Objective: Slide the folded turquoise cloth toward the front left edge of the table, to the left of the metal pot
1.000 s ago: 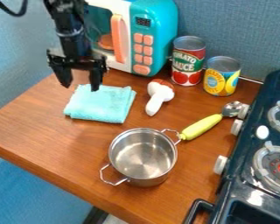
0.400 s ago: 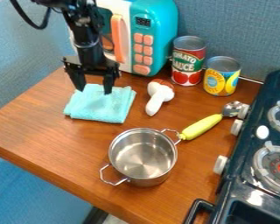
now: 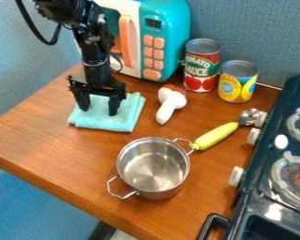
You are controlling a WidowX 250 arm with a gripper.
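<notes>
The black gripper hangs from the upper left with its fingers apart, right over the folded turquoise cloth. Its fingertips overlap the cloth in the view; whether they touch it I cannot tell. Nothing is seen between the fingers. To the right of the cloth lies a white toy with a brown-red top. A silver pot with two wire handles stands nearer the front, and a scoop with a yellow-green handle lies beside its right handle.
A turquoise and white toy microwave stands behind the gripper. Two cans, a red tomato one and a yellow-blue one, stand at the back. The dark toy stove is on the right of the wooden table.
From over the left of the cloth, the gripper has moved right and then down, toward the cloth. The cloth and the other objects have not moved.
</notes>
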